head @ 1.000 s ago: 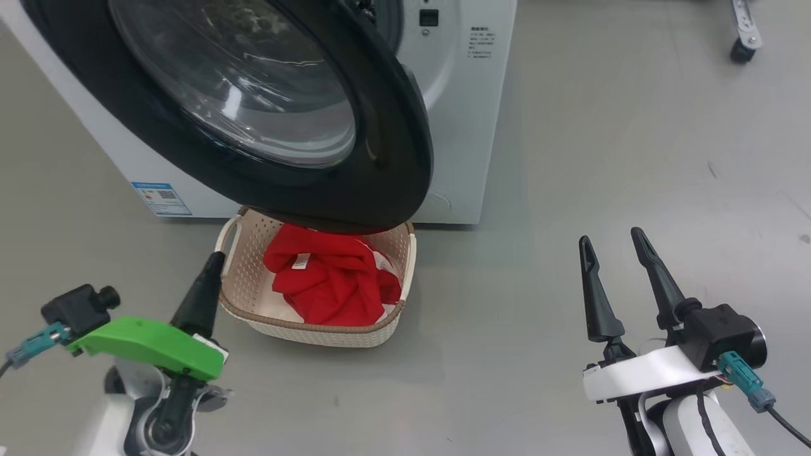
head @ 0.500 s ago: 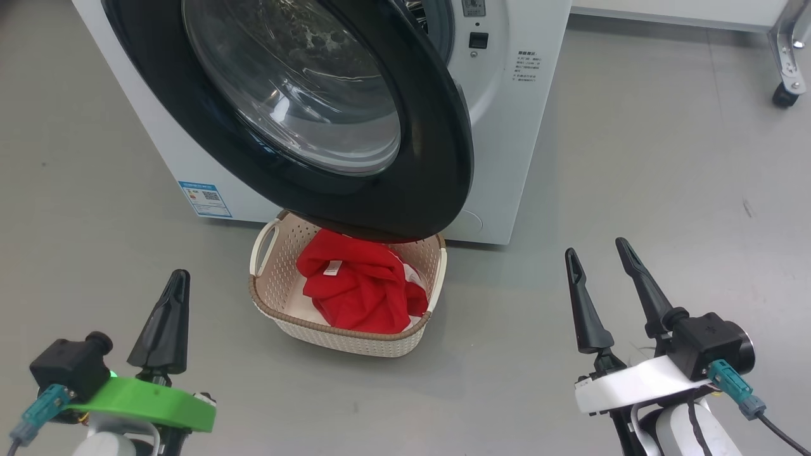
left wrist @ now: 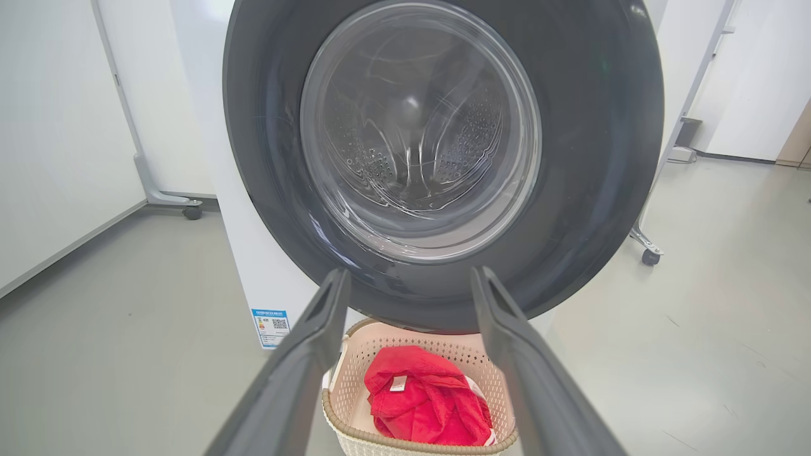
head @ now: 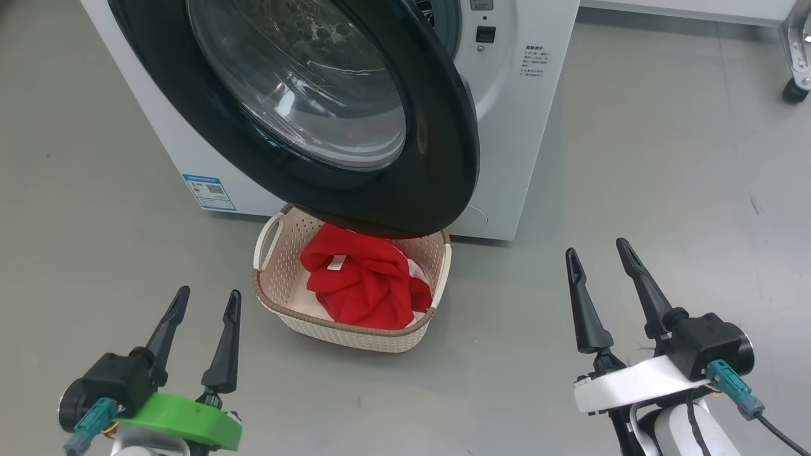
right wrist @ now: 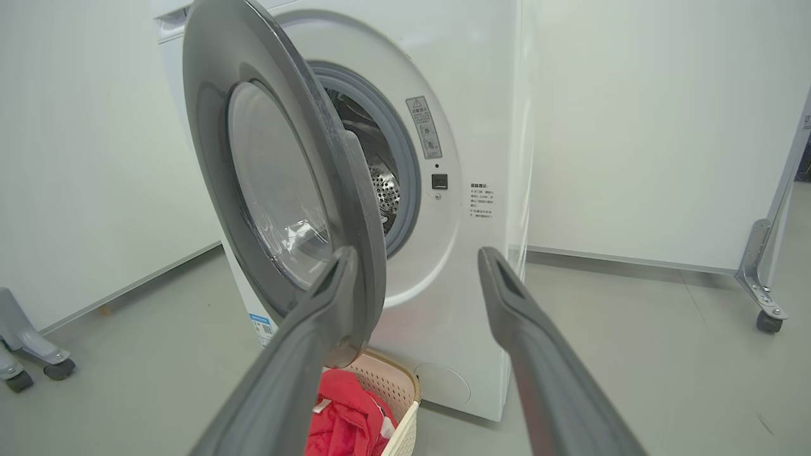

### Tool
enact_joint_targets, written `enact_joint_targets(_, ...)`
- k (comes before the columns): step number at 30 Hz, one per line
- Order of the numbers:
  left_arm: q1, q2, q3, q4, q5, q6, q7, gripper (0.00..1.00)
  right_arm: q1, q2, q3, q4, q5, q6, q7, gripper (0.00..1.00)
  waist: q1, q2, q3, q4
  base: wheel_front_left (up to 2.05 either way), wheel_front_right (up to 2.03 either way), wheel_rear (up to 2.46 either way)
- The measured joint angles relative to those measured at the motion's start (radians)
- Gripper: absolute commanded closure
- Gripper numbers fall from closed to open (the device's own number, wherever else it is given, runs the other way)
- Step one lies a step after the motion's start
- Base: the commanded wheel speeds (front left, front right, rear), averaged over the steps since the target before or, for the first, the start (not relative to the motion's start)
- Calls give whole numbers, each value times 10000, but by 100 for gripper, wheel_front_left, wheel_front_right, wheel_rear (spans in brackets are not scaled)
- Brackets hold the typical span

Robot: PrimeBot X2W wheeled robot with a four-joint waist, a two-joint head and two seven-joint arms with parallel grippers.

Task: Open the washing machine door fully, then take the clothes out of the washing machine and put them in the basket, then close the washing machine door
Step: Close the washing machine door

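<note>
Looking down, I see the left gripper (head: 210, 292) and right gripper (head: 597, 247) near me, spread wide and empty, and the clothes (head: 361, 285) heaped in the basket (head: 355, 335), seemingly just under the ajar washing machine door (head: 437, 158).

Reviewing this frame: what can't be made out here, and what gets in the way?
The drum, right wrist view: mostly hidden behind the washing machine door; whether clothes are inside cannot be told.
The basket, head view: far rim hidden under the door.
The blue sticker, head view: print too small to read.
The clothes, head view: bunched, so their number is unclear.
</note>
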Motion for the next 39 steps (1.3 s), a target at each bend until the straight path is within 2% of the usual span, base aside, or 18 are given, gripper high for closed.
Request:
enact_joint_targets(11,2,-545,512,-460,493,82,23,0,0,15,-159,50,0,-15,0,0,0,0,51,-38,0,0,0)
enact_joint_targets(16,16,-709,644,-585,662,81,23,0,0,36,-339,69,0,-219,0,0,0,0,53,-67,0,0,0)
enact_joint_targets(39,312,-1135,1007,-648,1271,-148,23,0,0,69,-405,128,-94,-318,0,0,0,0,86,-101,0,0,0)
